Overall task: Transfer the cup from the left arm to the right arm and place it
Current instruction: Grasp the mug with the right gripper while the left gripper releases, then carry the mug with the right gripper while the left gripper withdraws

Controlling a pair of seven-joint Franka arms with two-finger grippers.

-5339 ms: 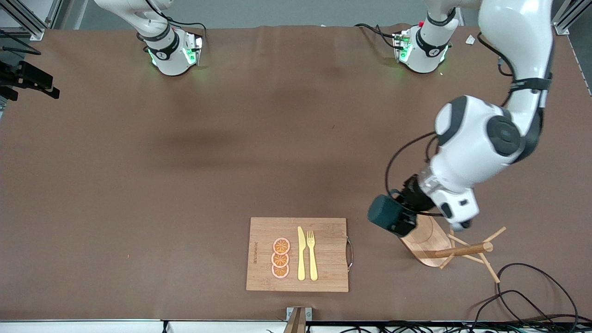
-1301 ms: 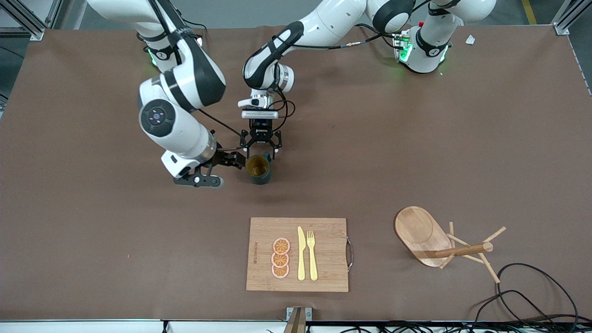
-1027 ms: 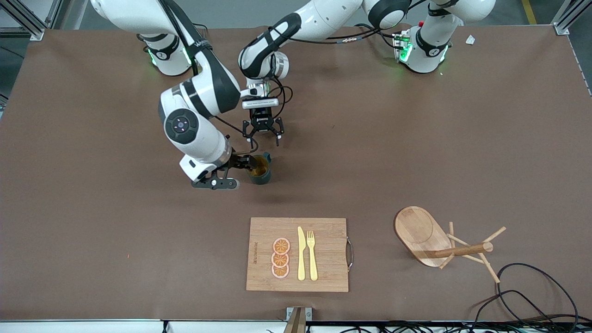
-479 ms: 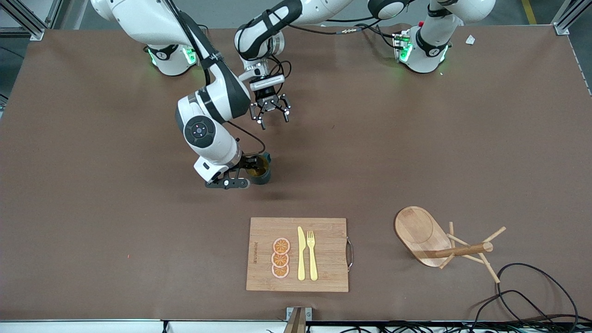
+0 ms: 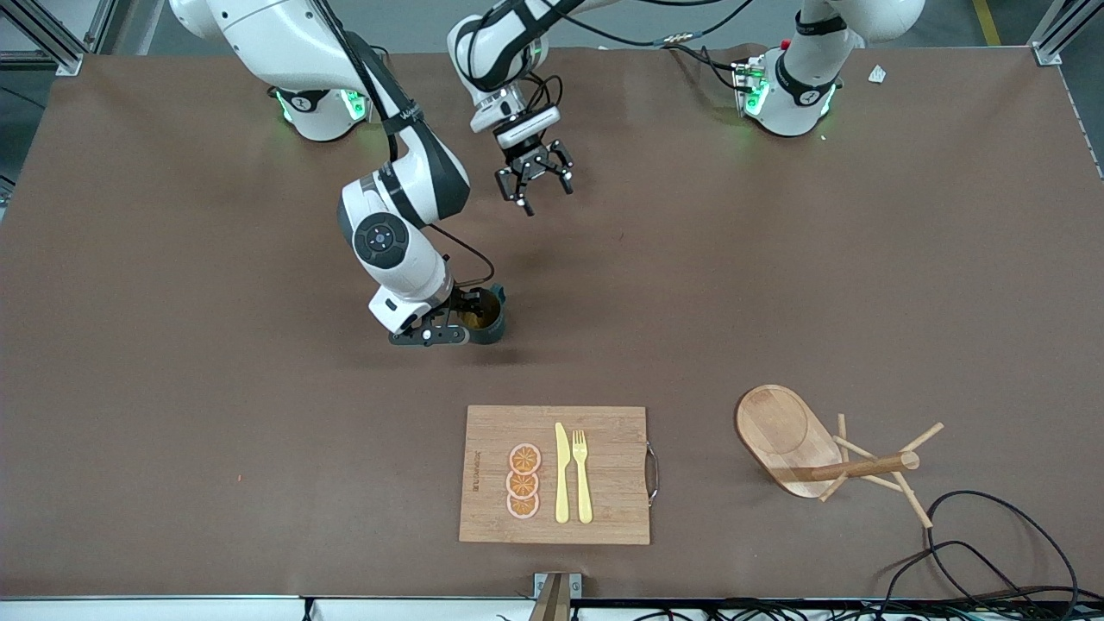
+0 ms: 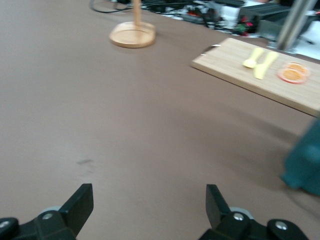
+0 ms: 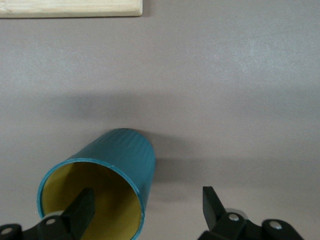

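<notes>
The right gripper (image 5: 466,321) straddles the cup's (image 5: 485,317) wall, fingers spread, ready to pinch; the left gripper (image 5: 536,180) hangs released.

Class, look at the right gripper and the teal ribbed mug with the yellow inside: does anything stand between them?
Nothing visible does. The right gripper stands open at the teal ribbed mug, one finger inside its rim.
</notes>
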